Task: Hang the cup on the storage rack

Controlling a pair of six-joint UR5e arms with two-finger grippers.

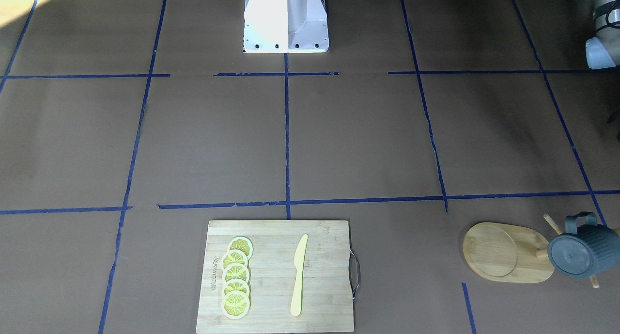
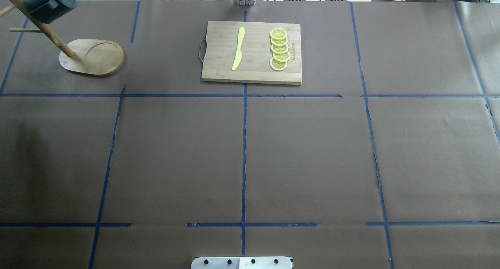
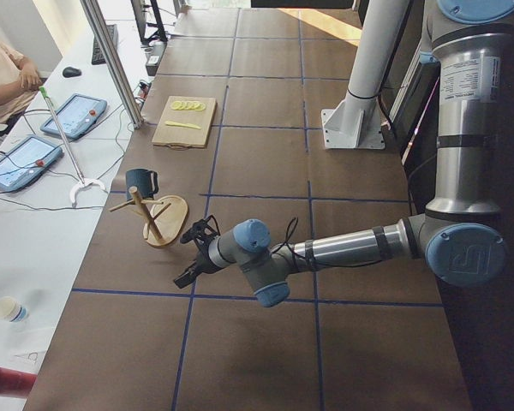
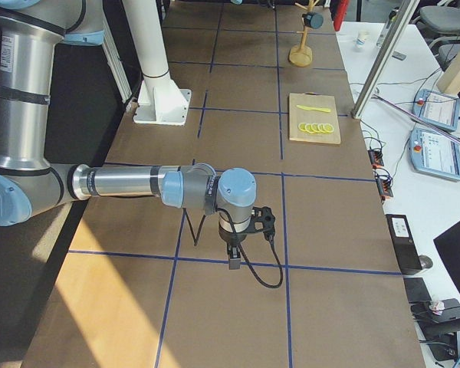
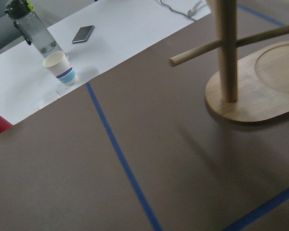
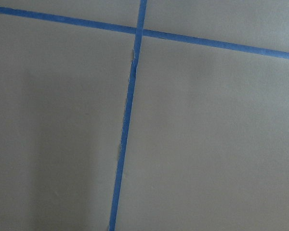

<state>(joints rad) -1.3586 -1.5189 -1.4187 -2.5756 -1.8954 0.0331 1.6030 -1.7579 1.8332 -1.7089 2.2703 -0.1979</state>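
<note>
The dark blue-grey cup (image 1: 581,251) hangs tilted on an upper peg of the light wooden storage rack (image 1: 499,251), its base toward the front-facing camera. Cup (image 2: 49,3) and rack (image 2: 93,58) stand at the table's far left in the overhead view. In the left side view my left gripper (image 3: 187,276) hovers low over the table, a short way from the rack (image 3: 167,223), apart from the cup (image 3: 141,181). My right gripper (image 4: 234,259) points down at the table far from the rack (image 4: 300,55). I cannot tell whether either is open or shut.
A bamboo cutting board (image 2: 218,70) with lemon slices (image 2: 279,50) and a yellow knife (image 2: 238,48) lies at the far middle. The white post stands at the middle of the table's near edge. A paper cup (image 5: 60,70) and bottle (image 5: 29,29) stand on the white side table.
</note>
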